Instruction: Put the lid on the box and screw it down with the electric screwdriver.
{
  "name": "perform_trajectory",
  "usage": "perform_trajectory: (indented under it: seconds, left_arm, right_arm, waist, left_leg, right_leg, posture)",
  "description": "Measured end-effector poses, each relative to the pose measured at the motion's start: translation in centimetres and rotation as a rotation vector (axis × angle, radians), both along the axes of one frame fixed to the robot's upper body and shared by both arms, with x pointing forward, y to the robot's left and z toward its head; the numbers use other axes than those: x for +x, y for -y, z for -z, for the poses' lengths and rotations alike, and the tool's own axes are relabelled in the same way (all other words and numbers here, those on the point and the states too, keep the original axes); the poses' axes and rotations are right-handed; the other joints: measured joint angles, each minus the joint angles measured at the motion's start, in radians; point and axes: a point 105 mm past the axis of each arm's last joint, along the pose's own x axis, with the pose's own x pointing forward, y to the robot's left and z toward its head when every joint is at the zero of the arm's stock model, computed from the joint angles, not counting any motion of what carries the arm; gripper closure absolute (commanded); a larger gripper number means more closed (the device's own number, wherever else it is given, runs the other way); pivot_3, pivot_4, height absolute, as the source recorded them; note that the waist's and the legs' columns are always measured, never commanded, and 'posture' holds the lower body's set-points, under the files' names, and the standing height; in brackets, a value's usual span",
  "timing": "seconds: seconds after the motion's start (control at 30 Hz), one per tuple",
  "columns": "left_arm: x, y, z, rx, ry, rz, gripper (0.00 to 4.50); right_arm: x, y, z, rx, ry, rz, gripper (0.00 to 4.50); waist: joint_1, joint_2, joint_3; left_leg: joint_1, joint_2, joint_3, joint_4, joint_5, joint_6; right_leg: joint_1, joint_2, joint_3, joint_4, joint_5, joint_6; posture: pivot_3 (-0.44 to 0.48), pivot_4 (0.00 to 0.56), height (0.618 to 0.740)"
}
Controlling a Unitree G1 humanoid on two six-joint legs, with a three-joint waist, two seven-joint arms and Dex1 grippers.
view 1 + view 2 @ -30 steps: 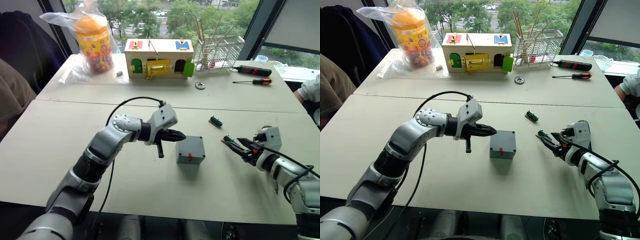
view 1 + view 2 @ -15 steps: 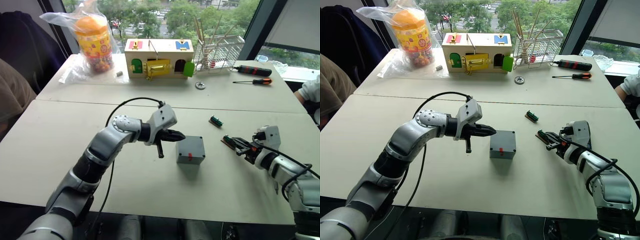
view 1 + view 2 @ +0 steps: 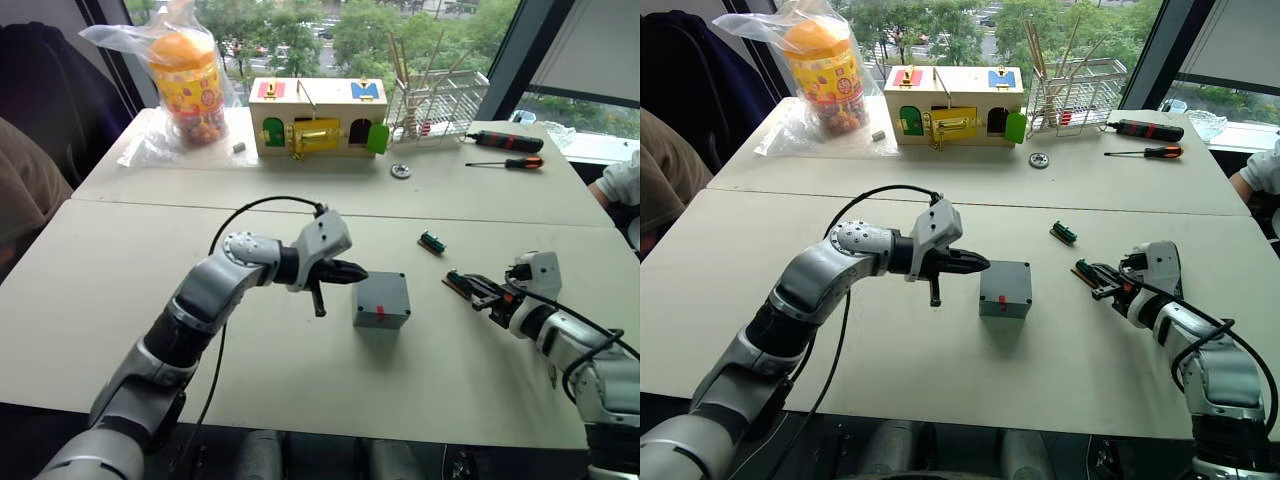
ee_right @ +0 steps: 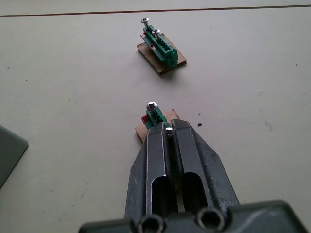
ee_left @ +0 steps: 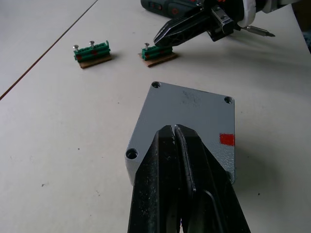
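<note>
In the eye views the box is seen mid-desk, unmoved, the closed left hand kept beside it. In the wrist views the right hand, now closed, is seen at a green screw block.

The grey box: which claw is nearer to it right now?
Left. The left claw hangs shut right beside the box; the right claw sits farther off by a small green screw holder.
</note>
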Motion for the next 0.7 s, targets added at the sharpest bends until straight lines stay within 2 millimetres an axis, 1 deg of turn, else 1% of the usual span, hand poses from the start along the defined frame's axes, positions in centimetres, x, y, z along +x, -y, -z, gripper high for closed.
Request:
perform_trajectory:
  seconds: [0.17,0.3,0.37,0.43,0.5,0.6,0.7]
  left_arm:
    - [0.0,-0.1,0.0,0.002,0.001,0.000,4.50]
    - [0.2,-0.2,0.1,0.000,-0.005,-0.002,4.50]
    - [0.3,-0.3,0.0,-0.007,-0.004,-0.008,4.50]
    - [0.4,-0.6,-0.2,-0.019,-0.005,-0.015,4.50]
    - [0.2,-1.4,-0.3,-0.029,-0.014,-0.020,4.50]
    - [-0.1,-2.7,0.2,0.004,-0.029,-0.025,4.50]
    - [-0.4,-3.7,0.3,0.027,-0.028,-0.022,4.50]
  right_arm:
    - [0.0,0.5,-0.9,0.035,0.034,0.034,4.41]
    - [-0.3,0.3,-3.0,0.104,0.101,0.054,4.41]
    - [-0.3,-0.2,-4.1,0.129,0.133,0.042,4.41]
    - [-0.4,-1.4,-5.3,0.153,0.161,-0.001,4.41]
    - [-0.8,-3.2,-6.2,0.170,0.171,-0.070,4.41]
    - [-1.5,-6.5,-6.5,0.190,0.143,-0.200,4.41]
    - [-1.9,-8.9,-6.4,0.191,0.121,-0.296,4.41]
  waist:
    - [0.000,0.000,0.000]
    - [0.000,0.001,0.000]
    - [-0.001,0.001,0.000]
    - [-0.001,0.001,0.001]
    - [-0.003,0.001,0.001]
    - [-0.003,0.001,0.001]
    - [0.000,0.001,0.001]
  left_leg:
    - [0.000,0.000,0.000,0.000,0.000,0.000]
    - [0.000,0.000,0.000,0.000,0.000,0.000]
    - [0.000,0.000,0.000,0.000,0.000,0.000]
    - [0.000,0.000,0.000,0.000,0.000,0.000]
    - [0.000,0.001,0.000,-0.001,0.000,0.000]
    - [0.000,0.001,0.000,-0.001,0.000,0.000]
    - [0.000,0.001,0.000,0.000,0.000,0.000]
  right_leg:
    - [0.000,0.000,0.000,0.000,0.000,0.000]
    - [0.000,0.000,0.000,0.000,0.000,0.000]
    - [0.000,0.000,0.000,0.000,0.000,0.000]
    - [0.000,0.000,0.000,0.000,0.000,0.000]
    - [0.000,0.000,0.000,0.000,0.000,0.000]
    - [-0.001,0.000,0.000,0.001,0.000,0.000]
    - [0.000,0.000,0.000,0.000,0.000,0.000]
  posture:
    - [0.000,0.150,0.708]
    - [0.000,0.150,0.708]
    - [0.000,0.150,0.708]
    - [0.000,0.150,0.708]
    - [0.000,0.150,0.708]
    - [0.000,0.150,0.708]
    - [0.000,0.150,0.708]
